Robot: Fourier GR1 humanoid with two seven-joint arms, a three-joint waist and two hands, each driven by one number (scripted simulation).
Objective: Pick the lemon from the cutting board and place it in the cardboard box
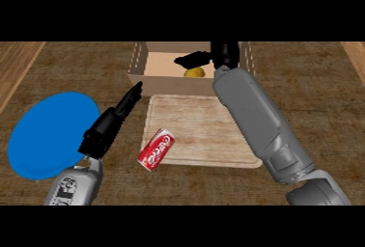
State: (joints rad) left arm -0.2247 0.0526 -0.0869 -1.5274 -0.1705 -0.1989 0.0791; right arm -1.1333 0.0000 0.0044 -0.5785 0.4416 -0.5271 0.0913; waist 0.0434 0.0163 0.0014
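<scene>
Soft even light, faint shadows, no glare

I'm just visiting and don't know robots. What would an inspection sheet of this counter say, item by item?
Surface: brown wooden counter; paler wood strips at its left and right edges.
Job's things: lemon inside the open cardboard box; cutting board just in front of the box, no lemon on it.
Clutter: red soda can lying on its side across the board's left edge; blue plate at the left.
Hands: right hand over the box at the lemon, whether its fingers hold it is unclear; left hand open, fingers straight, between plate and board.
Cables: nothing seen.
Surroundings: nothing seen beyond the counter.
</scene>
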